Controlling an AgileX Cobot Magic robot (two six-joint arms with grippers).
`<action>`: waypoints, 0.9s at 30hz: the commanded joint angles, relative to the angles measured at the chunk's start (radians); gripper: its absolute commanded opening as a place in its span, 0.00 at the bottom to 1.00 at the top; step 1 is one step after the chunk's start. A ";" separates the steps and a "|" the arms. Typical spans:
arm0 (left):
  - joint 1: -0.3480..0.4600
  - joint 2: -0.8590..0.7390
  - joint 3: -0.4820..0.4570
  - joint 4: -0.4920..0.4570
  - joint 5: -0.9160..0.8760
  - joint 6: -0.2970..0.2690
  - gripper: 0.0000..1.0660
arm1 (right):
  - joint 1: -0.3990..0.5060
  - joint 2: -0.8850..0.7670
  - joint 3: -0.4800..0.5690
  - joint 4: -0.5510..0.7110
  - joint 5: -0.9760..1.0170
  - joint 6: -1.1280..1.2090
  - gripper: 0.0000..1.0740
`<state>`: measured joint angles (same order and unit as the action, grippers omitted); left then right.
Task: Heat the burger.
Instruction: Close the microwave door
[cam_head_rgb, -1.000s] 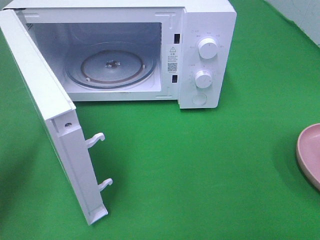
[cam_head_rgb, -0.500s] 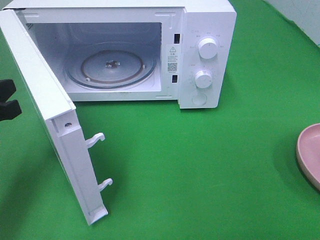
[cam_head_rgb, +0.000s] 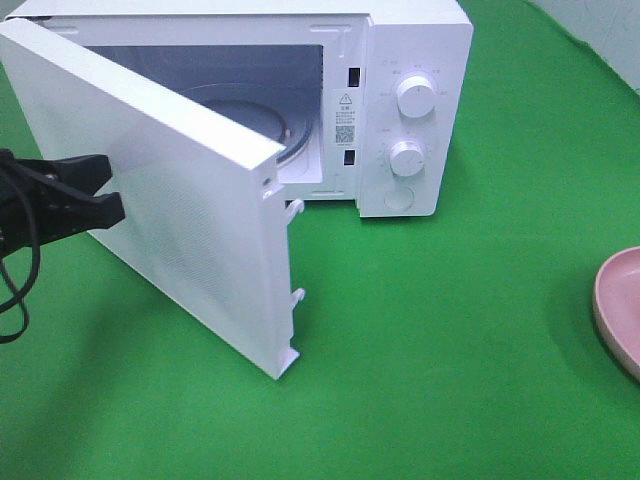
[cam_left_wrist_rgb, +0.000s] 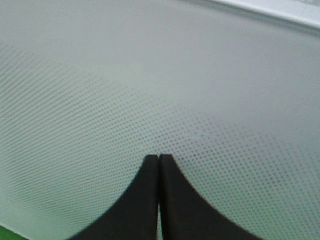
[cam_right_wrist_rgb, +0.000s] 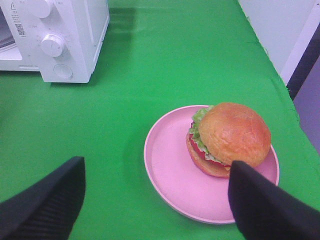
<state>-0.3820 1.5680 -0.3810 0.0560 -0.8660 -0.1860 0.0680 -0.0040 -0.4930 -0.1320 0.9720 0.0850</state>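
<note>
Right fingers (cam_right_wrist_rgb: 252, 200) spread, above burger (cam_right_wrist_rgb: 229, 138)

We noted a warning-triangle sticker (cam_head_rgb: 345, 99) with a QR code (cam_head_rgb: 345, 133) on the microwave (cam_head_rgb: 420, 40) door frame; small print there and around the dials (cam_head_rgb: 414, 97) was unreadable.

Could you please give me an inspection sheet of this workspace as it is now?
Surface: green cloth, flat.
Job's things: burger on pink plate, outside the microwave; door half open.
Clutter: nothing seen.
Grippers: left gripper shut, tips against the door's outer face; right gripper open, above the plate, holding nothing.
Cables: black cable at left arm.
Surroundings: pale wall beyond the cloth's edge.
</note>
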 joint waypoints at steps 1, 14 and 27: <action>-0.033 0.025 -0.039 -0.037 -0.017 0.018 0.00 | -0.008 -0.027 0.002 0.007 -0.013 -0.009 0.71; -0.185 0.172 -0.226 -0.271 -0.009 0.138 0.00 | -0.008 -0.027 0.002 0.007 -0.013 -0.009 0.71; -0.241 0.302 -0.473 -0.350 0.130 0.227 0.00 | -0.008 -0.027 0.002 0.007 -0.013 -0.009 0.71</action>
<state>-0.6170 1.8690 -0.8410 -0.2780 -0.7470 0.0360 0.0680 -0.0040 -0.4930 -0.1310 0.9720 0.0850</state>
